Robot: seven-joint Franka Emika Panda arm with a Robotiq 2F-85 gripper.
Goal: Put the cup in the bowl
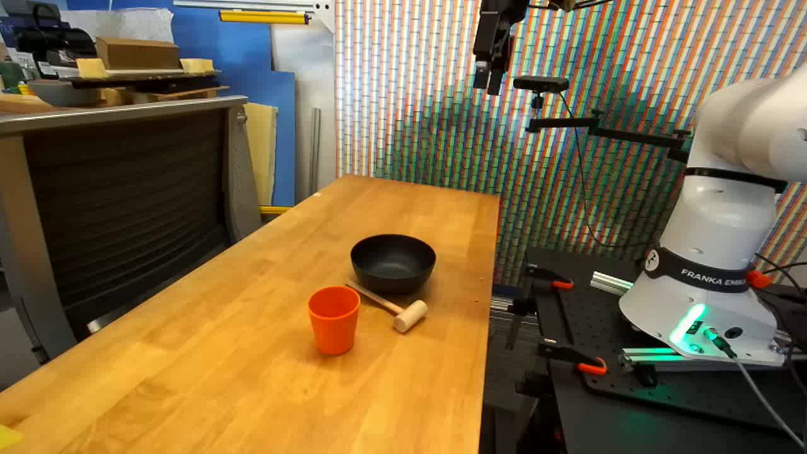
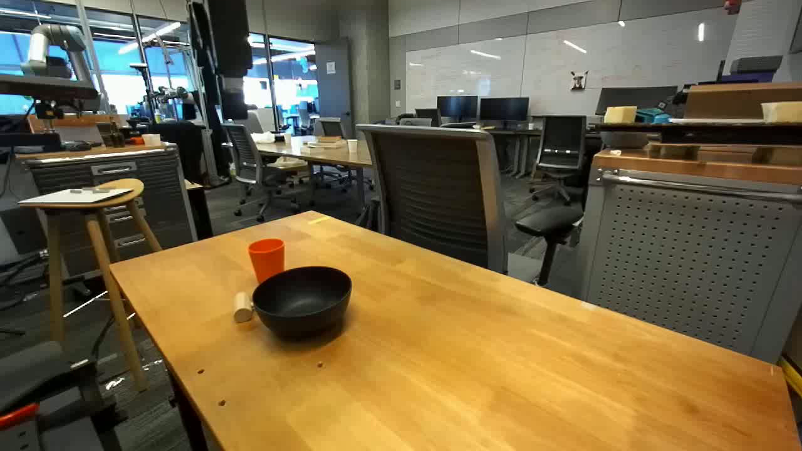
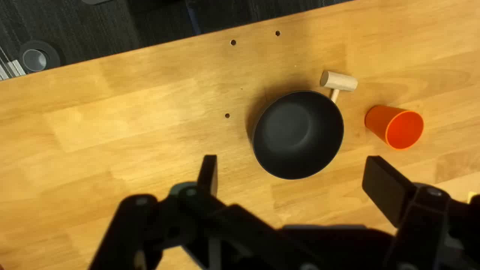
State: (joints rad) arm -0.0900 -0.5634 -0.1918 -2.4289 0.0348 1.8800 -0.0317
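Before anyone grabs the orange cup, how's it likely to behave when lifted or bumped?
The orange cup is probably light, since its rim looks thin and its inside looks empty in the wrist view. It may tip if pushed near the rim, as it tapers to a narrower base. Its walls look smooth, so it could slip.

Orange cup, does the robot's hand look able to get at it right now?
Probably yes: the hand hangs open above the table, and the cup stands upright with nothing over it; the black bowl and wooden mallet sit apart from it.
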